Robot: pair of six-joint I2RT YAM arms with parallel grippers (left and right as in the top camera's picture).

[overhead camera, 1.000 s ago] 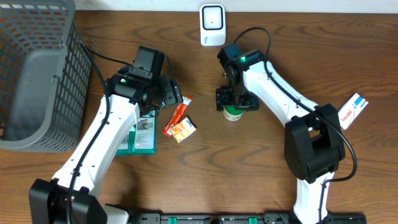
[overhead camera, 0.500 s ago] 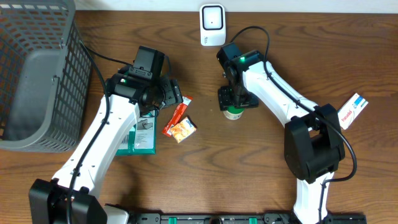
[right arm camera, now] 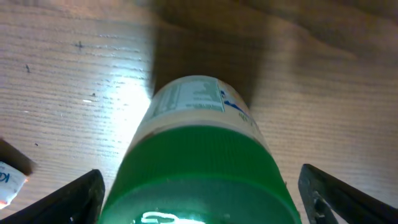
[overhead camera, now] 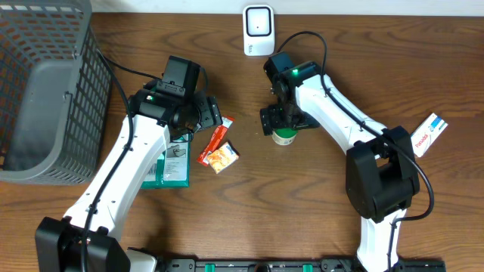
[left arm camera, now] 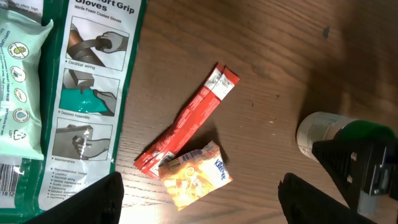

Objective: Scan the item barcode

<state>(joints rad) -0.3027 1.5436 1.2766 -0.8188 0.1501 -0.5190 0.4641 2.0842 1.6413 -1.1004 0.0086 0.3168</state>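
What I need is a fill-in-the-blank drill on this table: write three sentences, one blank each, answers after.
1. The bottle between the fingers of the right gripper has a ____ cap.
2. The right gripper's jaws stand ____, clear of the bottle.
3. The red sachet lies against an orange ____ tissue pack.
Missing words: green; open; Kleenex.

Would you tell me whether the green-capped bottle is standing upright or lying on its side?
Upright: the overhead view shows the green-capped bottle as a round top, standing on the table.
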